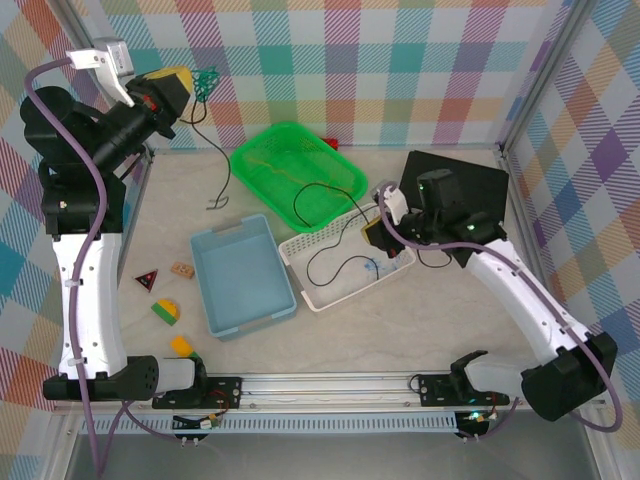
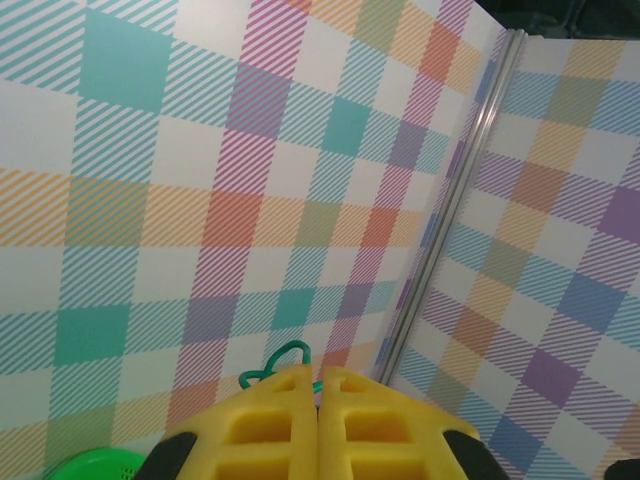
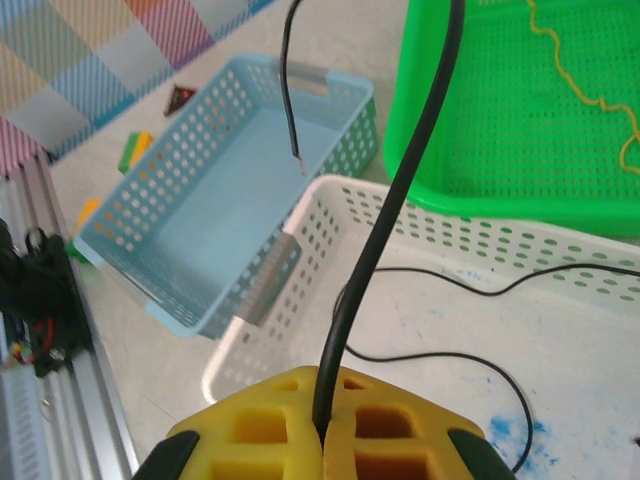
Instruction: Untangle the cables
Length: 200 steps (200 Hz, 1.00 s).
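Note:
My left gripper is raised high at the back left, against the checked wall, and is shut on the dark green cable. A loop of that green cable pokes out past the yellow fingers. A thin black cable hangs down to the table. My right gripper hovers over the white basket, shut on the black cable. The black cable arcs up over the green basket and also trails inside the white basket. The yellow cable lies alone in the green basket.
A blue basket stands just left of the white one. Small toy blocks are scattered on the table near the left arm. A black pad lies at the back right. A metal rail runs along the front edge.

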Available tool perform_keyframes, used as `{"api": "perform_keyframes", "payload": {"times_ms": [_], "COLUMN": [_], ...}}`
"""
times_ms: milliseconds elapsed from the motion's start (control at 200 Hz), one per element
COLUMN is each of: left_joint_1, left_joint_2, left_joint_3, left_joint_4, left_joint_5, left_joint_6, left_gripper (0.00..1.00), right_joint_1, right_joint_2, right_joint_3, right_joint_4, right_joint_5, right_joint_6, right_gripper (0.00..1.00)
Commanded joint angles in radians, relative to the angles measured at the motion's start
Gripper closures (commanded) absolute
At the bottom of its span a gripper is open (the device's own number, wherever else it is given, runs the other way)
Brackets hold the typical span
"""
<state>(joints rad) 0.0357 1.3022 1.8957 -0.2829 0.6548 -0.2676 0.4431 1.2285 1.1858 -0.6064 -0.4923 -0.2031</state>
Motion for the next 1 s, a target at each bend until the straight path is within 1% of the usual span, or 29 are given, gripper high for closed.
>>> {"api": "perform_keyframes", "payload": {"times_ms": [0, 140, 160, 190, 220, 245, 265, 295, 345, 430, 620, 695, 805, 835, 915, 995], "left_joint_1": [0.012, 0.011, 0.012, 0.012, 0.012, 0.011, 0.012, 0.012, 0.013, 0.012, 0.012, 0.012, 0.012, 0.012, 0.012, 0.011], "left_joint_2": [-0.022, -0.019, -0.018, -0.017, -0.016, -0.015, -0.014, -0.014, -0.011, -0.007, -0.006, -0.007, -0.012, -0.012, -0.011, 0.003], "left_joint_3": [-0.015, -0.020, -0.018, -0.018, -0.017, -0.017, -0.015, -0.014, -0.009, -0.003, 0.000, -0.001, -0.006, -0.006, -0.002, 0.011], "left_joint_4": [0.053, 0.052, 0.051, 0.050, 0.049, 0.048, 0.048, 0.048, 0.048, 0.046, 0.055, 0.062, 0.085, 0.090, 0.103, 0.111], "left_joint_5": [0.036, 0.045, 0.045, 0.046, 0.046, 0.047, 0.048, 0.050, 0.055, 0.065, 0.106, 0.131, 0.168, 0.177, 0.198, 0.225], "left_joint_6": [0.011, 0.018, 0.020, 0.021, 0.022, 0.024, 0.024, 0.027, 0.026, 0.027, 0.011, -0.001, -0.023, -0.030, -0.062, -0.102], "left_gripper": [1.00, 1.00, 1.00, 1.00, 1.00, 1.00, 1.00, 1.00, 1.00, 1.00, 1.00, 1.00, 1.00, 1.00, 1.00, 1.00], "right_joint_1": [-0.007, -0.009, -0.010, -0.010, -0.012, -0.014, -0.017, -0.019, -0.027, -0.039, -0.044, -0.044, -0.043, -0.039, -0.016, 0.022], "right_joint_2": [0.034, 0.090, 0.099, 0.110, 0.116, 0.121, 0.123, 0.124, 0.124, 0.117, 0.080, 0.071, 0.073, 0.077, 0.090, 0.116], "right_joint_3": [-0.025, -0.044, -0.045, -0.046, -0.050, -0.055, -0.059, -0.065, -0.073, -0.072, -0.084, -0.089, -0.091, -0.085, -0.064, -0.012], "right_joint_4": [0.044, 0.049, 0.051, 0.058, 0.069, 0.075, 0.082, 0.096, 0.116, 0.136, 0.212, 0.260, 0.365, 0.391, 0.461, 0.482], "right_joint_5": [-0.036, -0.026, -0.017, 0.000, 0.014, 0.023, 0.031, 0.043, 0.048, 0.033, -0.041, -0.092, -0.203, -0.225, -0.256, -0.256], "right_joint_6": [-0.187, -0.281, -0.290, -0.296, -0.304, -0.313, -0.321, -0.322, -0.317, -0.284, -0.164, -0.068, 0.095, 0.167, 0.259, 0.316], "right_gripper": [1.00, 0.99, 0.94, 0.83, 0.70, 0.56, 0.48, 0.42, 0.37, 0.32, 0.31, 0.31, 0.31, 0.31, 0.31, 0.31]}}
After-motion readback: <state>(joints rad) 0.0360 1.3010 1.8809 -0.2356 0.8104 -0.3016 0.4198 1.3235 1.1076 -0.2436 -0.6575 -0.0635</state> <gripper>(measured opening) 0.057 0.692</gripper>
